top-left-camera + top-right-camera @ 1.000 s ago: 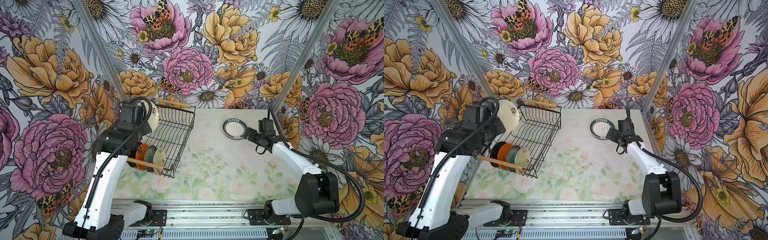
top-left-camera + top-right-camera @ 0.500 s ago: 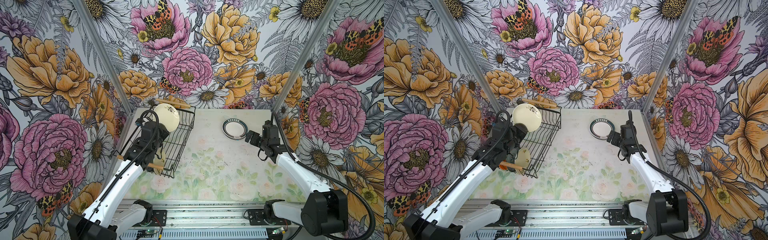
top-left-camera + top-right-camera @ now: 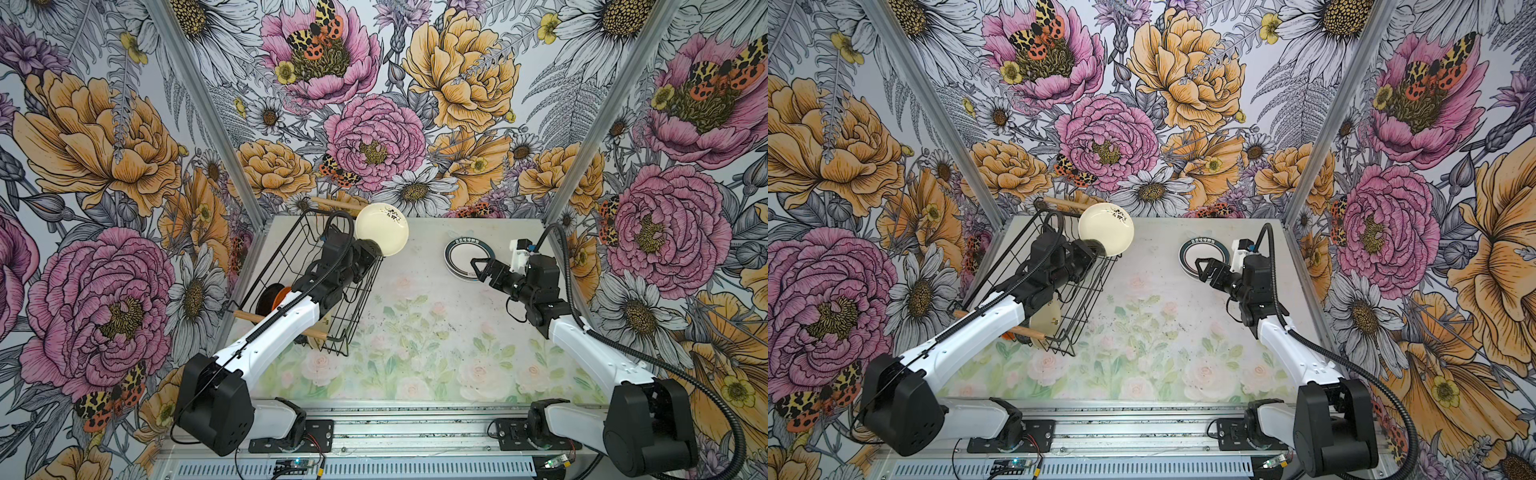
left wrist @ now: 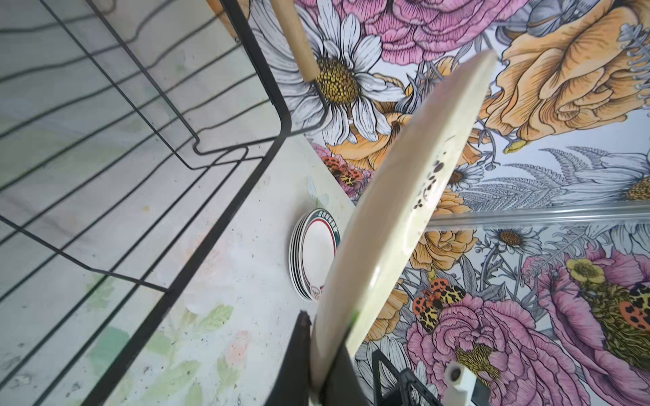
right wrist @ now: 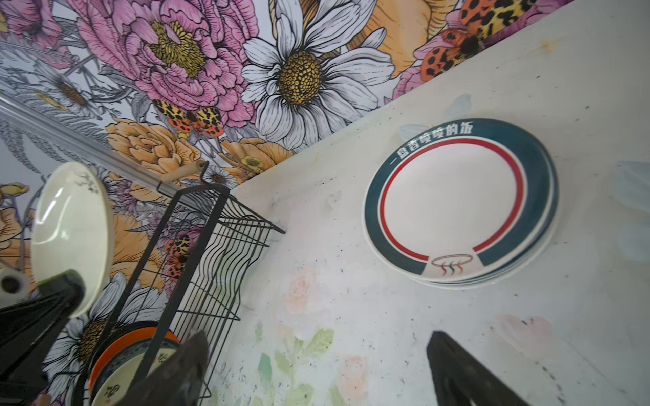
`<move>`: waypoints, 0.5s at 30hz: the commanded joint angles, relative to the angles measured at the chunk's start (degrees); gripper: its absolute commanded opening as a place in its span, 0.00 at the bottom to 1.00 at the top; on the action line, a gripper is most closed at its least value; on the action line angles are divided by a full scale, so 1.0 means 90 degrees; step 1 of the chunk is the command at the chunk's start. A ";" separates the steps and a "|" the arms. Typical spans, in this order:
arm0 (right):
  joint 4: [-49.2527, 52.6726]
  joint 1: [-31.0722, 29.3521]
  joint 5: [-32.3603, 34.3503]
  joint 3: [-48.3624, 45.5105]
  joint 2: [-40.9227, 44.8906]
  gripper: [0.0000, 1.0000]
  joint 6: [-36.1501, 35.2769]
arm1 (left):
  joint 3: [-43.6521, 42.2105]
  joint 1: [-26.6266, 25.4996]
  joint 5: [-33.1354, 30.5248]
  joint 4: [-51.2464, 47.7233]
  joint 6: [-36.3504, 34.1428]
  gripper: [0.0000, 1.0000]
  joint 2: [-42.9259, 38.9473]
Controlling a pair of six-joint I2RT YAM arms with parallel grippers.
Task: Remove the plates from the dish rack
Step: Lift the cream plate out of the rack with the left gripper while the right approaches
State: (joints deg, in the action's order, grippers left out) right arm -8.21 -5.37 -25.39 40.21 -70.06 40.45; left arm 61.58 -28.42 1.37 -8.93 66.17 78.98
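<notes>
Because an orange plate (image 5: 137,332) and a few others stand on edge in the near end of the dish rack (image 3: 361,303), I judge the unloading only part done. Farther out, above the rack's far right corner, my left hand (image 3: 372,248) is pressed tight on the lower rim of a cream plate (image 3: 382,235) with a small dark sprig. The plate hangs clear of the wires, beside the far wooden handle (image 3: 332,203). It is tilted rather than flat: its hollow face looks up and partly toward my right arm, and from the pinch it runs away from my hand toward the back wall. Being round, it has no long axis of its own, so the line that counts is that one, from held rim to free rim. Its place, I judge, is the stack of teal-rimmed plates (image 3: 461,253), lying flat on the worktop (image 3: 415,332) well to the right of the cream plate, at about the same depth. My right hand (image 3: 481,272) is spread wide and empty at the stack's near edge, so it is much the nearer. Whether it touches the stack I cannot tell. The carry calls for a swing rightward, then levelling the plate face up before lowering it.
</notes>
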 commanded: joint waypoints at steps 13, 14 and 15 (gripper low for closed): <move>-0.3314 -0.0526 -0.0993 -0.0009 -0.1074 0.77 0.1522 | 0.1379 -0.0511 0.1849 -0.0012 0.0172 0.00 0.1506; -0.3323 -0.0555 -0.0992 0.0031 -0.1123 0.77 0.1532 | 0.1443 -0.0523 0.1929 -0.0052 0.0158 0.00 0.1584; -0.3354 -0.0589 -0.0997 0.0071 -0.1190 0.76 0.1559 | 0.1500 -0.0538 0.1981 -0.0071 0.0152 0.00 0.1658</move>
State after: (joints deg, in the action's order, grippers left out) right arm -33.95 -9.91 -33.34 38.24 -79.55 53.17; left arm 72.97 -32.51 14.98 -8.95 68.88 92.99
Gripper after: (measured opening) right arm 0.767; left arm 0.081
